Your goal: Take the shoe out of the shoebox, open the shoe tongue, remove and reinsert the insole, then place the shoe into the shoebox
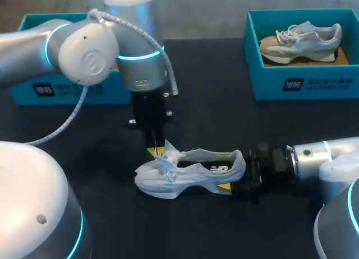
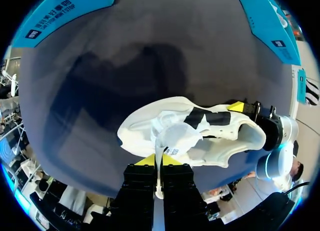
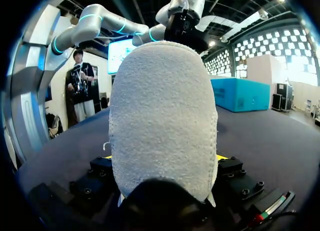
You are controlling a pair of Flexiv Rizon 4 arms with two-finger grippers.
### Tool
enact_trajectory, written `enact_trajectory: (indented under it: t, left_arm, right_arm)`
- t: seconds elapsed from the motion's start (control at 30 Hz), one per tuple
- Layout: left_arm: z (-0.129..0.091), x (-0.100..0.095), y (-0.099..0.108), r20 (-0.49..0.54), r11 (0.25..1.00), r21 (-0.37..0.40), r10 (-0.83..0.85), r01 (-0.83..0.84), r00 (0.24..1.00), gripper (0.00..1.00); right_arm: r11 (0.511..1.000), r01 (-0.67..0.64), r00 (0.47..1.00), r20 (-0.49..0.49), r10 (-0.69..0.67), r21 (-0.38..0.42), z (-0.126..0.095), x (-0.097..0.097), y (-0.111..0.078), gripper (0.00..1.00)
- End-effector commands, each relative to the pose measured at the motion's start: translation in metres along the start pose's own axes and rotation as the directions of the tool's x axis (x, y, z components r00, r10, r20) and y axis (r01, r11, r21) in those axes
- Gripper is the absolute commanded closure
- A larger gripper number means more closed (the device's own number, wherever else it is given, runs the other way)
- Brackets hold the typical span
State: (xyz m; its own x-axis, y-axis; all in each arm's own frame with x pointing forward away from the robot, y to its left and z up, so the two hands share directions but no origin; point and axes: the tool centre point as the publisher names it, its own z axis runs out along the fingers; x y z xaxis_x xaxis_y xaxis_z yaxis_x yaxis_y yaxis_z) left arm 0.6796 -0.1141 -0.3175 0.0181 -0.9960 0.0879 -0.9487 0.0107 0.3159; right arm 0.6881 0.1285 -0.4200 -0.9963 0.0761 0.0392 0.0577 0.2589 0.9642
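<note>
A white and pale-grey shoe stands on its sole on the dark table, toe toward my left. From above, my left gripper is shut on the shoe's tongue. In the left wrist view the tongue runs as a thin white strip into my closed left gripper. My right gripper comes in level from the right and clasps the heel from both sides. The heel fills the right wrist view between that gripper's fingers. I can make out the insole.
A teal shoebox at the back right holds a second shoe. Another teal box stands at the back left, partly behind my left arm. Bare dark tabletop lies between the boxes and the shoe.
</note>
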Motion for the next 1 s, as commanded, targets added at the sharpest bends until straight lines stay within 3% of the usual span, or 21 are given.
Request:
enact_trajectory:
  t: [0.03, 0.53, 0.73, 1.0]
  left_arm:
    - [0.008, -0.009, -0.006, -0.060, 1.000, -0.026, 0.005, -0.007, 0.998, 1.00]
    - [0.027, -0.027, -0.013, -0.033, 0.998, -0.063, -0.013, 0.011, 0.999, 1.00]
    - [0.013, -0.029, -0.010, -0.048, 0.998, -0.057, 0.017, -0.020, 0.999, 0.65]
    - [-0.021, -0.025, -0.002, -0.077, 0.994, 0.002, 0.109, -0.110, 0.991, 0.51]
  right_arm:
    - [1.000, -0.001, 1.000, 0.000, 0.001, 0.005, 0.000, 0.000, 0.000, 1.00]
    - [1.000, -0.001, 1.000, 0.000, 0.001, 0.005, 0.000, 0.000, 0.000, 1.00]
    - [1.000, -0.001, 1.000, 0.000, 0.001, 0.005, 0.000, 0.000, 0.000, 1.00]
    - [1.000, -0.001, 1.000, 0.000, 0.001, 0.005, 0.000, 0.000, 0.000, 1.00]
